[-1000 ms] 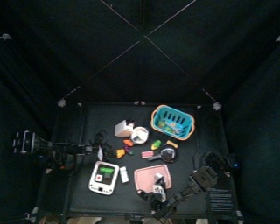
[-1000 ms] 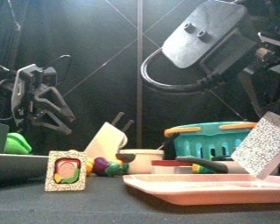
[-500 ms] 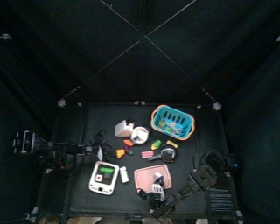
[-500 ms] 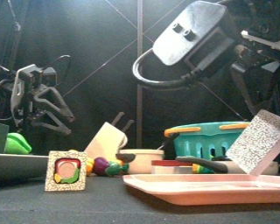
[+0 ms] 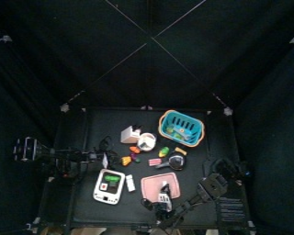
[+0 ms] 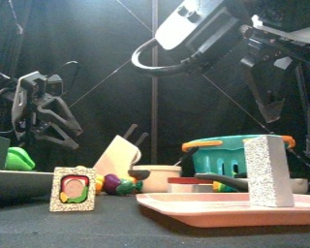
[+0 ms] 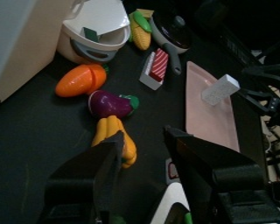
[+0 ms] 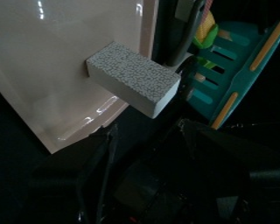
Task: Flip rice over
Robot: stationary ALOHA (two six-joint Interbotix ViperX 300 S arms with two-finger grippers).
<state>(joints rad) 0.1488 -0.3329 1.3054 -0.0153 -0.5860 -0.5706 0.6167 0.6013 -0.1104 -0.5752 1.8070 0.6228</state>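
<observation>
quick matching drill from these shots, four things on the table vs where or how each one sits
Things:
1. speckled block
2. basket
3. white-and-green packet
4. eggplant

Places or states:
a. lies flat beside the pink tray, on the left arm's side
b. stands upright on the pink tray
c. between the orange carrot and the yellow pepper
d. teal, behind the pink tray in the front view

Pairs: 1-b, 2-d, 3-a, 4-c
</observation>
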